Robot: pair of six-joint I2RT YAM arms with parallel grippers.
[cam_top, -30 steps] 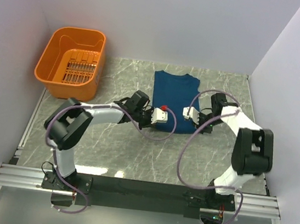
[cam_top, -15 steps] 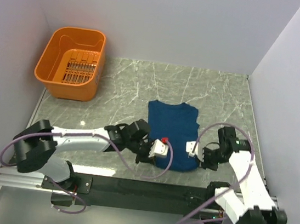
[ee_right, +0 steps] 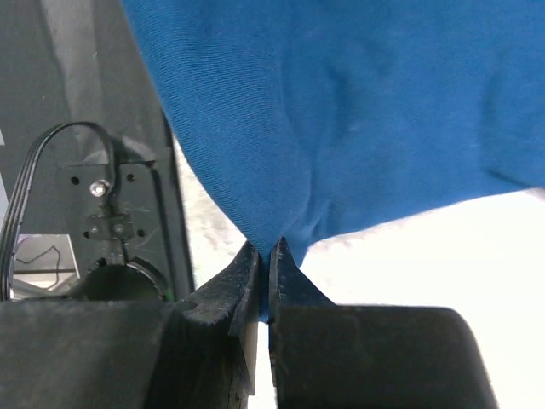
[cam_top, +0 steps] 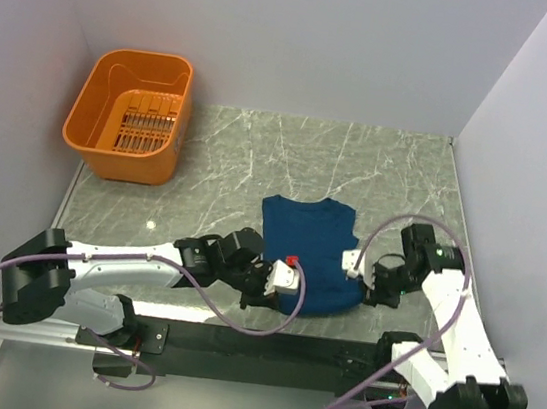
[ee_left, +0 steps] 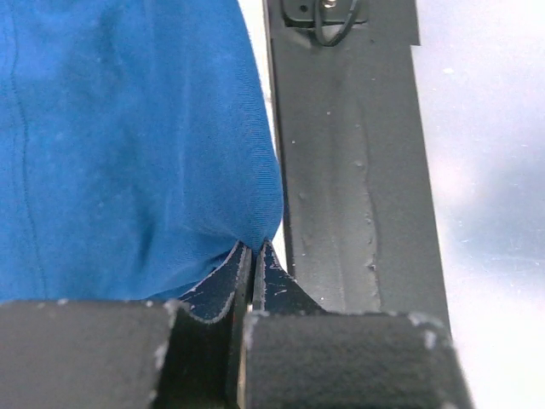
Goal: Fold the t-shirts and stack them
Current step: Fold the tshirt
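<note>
Shirt (cam_top: 305, 244) rests on the table (cam_top: 219, 157); soft, light, apt to sag. Its near corners are pinched, one by the left jaws, one by the right jaws, judged the proper hold.

Seen from overhead, the near corners of the t-shirt (cam_top: 309, 244) are covered by the left gripper (cam_top: 281, 284) and the right gripper (cam_top: 359, 274), whose fingertips are too small there to be told apart. In the left wrist view, the shirt is cut off by the top and left edges. Its pinched hem is lost between the closed jaws, and the finger pads (ee_left: 85, 349) are blurred across the bottom. In the right wrist view, the cloth is cut off at the top and right, and its corner is swallowed by the pressed-together jaws. A cabled bracket (ee_right: 102, 213) is partly hidden behind the gripper body.
</note>
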